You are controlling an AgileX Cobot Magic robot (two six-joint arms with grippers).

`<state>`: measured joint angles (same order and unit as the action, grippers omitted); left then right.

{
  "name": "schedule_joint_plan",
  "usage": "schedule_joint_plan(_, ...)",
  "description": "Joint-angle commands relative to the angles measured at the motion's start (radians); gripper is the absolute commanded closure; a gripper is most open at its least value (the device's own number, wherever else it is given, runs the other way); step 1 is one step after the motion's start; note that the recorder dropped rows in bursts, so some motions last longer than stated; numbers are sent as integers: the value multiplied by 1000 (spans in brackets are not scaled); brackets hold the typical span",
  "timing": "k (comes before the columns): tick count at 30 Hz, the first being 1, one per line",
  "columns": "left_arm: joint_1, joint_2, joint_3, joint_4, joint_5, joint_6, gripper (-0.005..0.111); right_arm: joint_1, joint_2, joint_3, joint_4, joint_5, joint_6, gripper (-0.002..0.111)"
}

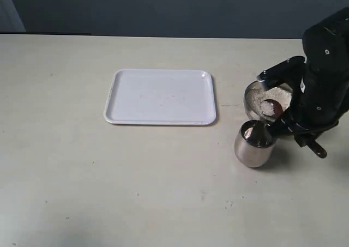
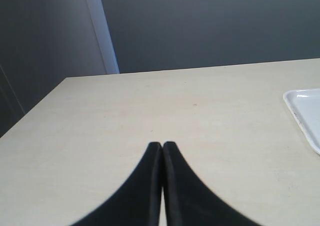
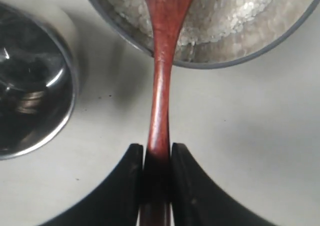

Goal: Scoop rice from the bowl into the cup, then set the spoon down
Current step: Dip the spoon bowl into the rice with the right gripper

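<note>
My right gripper [image 3: 157,148] is shut on the thin handle of the red-brown spoon [image 3: 161,91], whose oval end reaches over the rim of the steel bowl [image 3: 295,24] into the white rice [image 3: 230,11]. In the exterior view the spoon's tip [image 1: 276,108] shows inside the bowl [image 1: 252,97], with rice [image 1: 268,103] heaped on it. The rounded steel cup [image 1: 253,144] stands just in front of the bowl; it also appears as the cup [image 3: 30,81] beside the spoon handle. My left gripper [image 2: 162,145] is shut on nothing, hovering above bare table.
A white rectangular tray [image 1: 160,96] lies flat on the beige table [image 1: 82,165], left of the bowl; its corner is the tray [image 2: 305,113] in the left wrist view. The right arm [image 1: 324,83] looms over the bowl's right side.
</note>
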<state>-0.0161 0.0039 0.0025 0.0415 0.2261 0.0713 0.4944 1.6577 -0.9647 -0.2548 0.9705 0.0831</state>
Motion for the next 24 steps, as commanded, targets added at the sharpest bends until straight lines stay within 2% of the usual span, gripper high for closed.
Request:
schedule_joint_plan(1,-5,-4,-3,1,-11,-5,106,-31,-61,22,22,-56,23,109)
schedule_joint_plan(4,-5,-4,-3,1,-11,-5,106,-87,-89,22,35,-54,23,109)
schedule_joint_plan(16,-5,-4,-3,1,-11,-5,106,-87,-114,22,53,-43,15,109)
schedule_joint_plan(24,-5,-4,-3,1,-11,-5,106,-87,-217,22,70,37,-4,109)
